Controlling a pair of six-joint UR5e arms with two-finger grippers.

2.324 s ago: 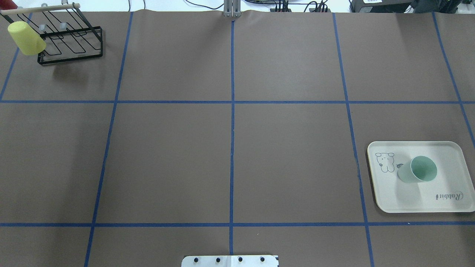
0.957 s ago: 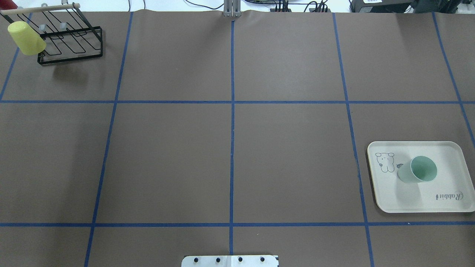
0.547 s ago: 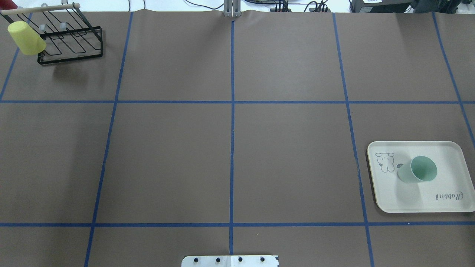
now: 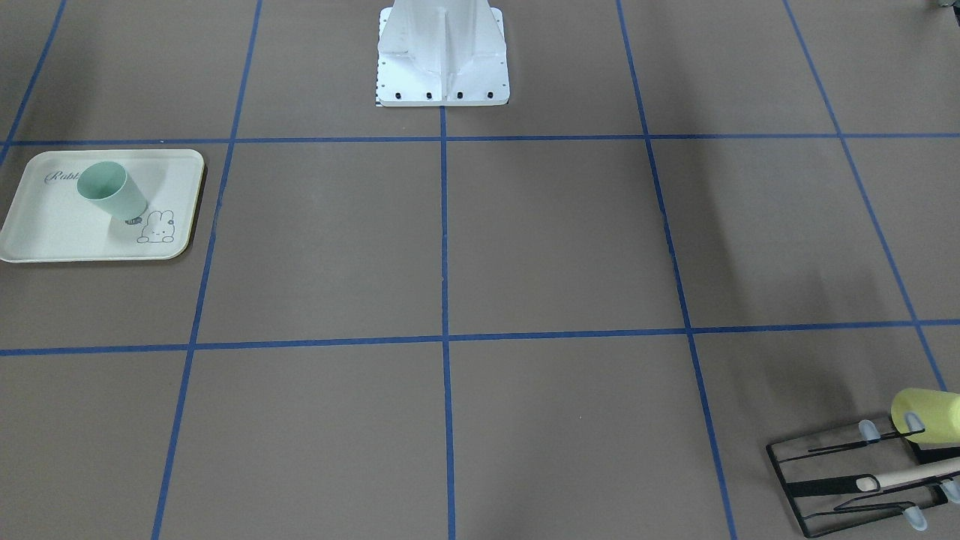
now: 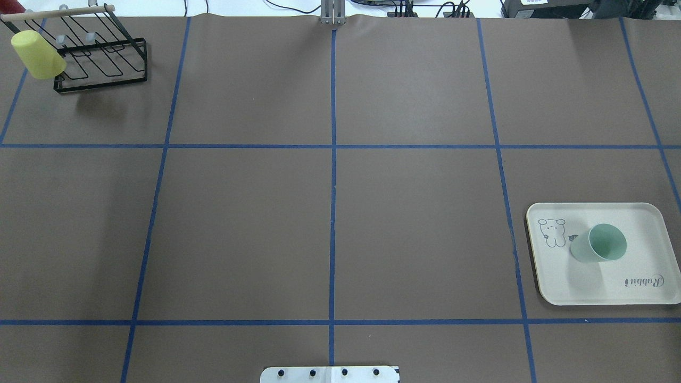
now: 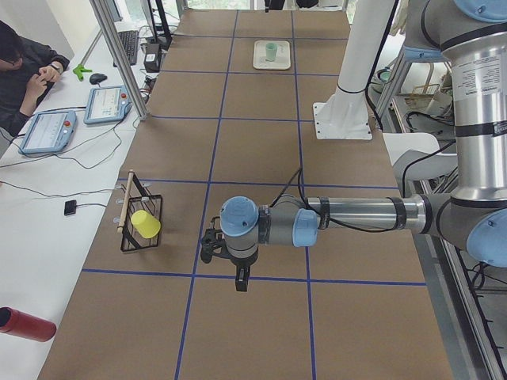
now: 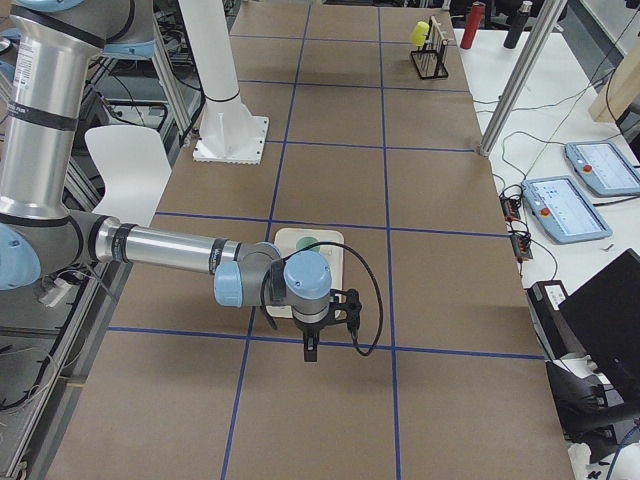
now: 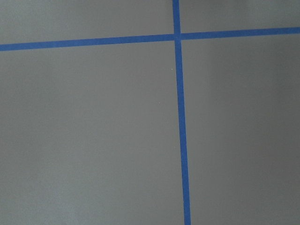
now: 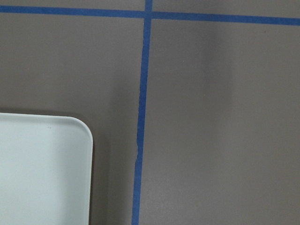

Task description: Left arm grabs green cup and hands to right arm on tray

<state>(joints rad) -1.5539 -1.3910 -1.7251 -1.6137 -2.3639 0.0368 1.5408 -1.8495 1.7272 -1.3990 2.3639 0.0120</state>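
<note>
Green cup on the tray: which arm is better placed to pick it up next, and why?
Right. The green cup stands on the tray at the robot's right; the right arm hangs beside that tray, the left arm far away near the wire rack.

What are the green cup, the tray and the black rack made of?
Cup: probably plastic; smooth, matte, evenly mint-coloured.
Tray: likely plastic or melamine; cream, faint sheen, moulded rim.
Rack: thin black metal wire, it seems, with a pale wooden-looking rod.
</note>
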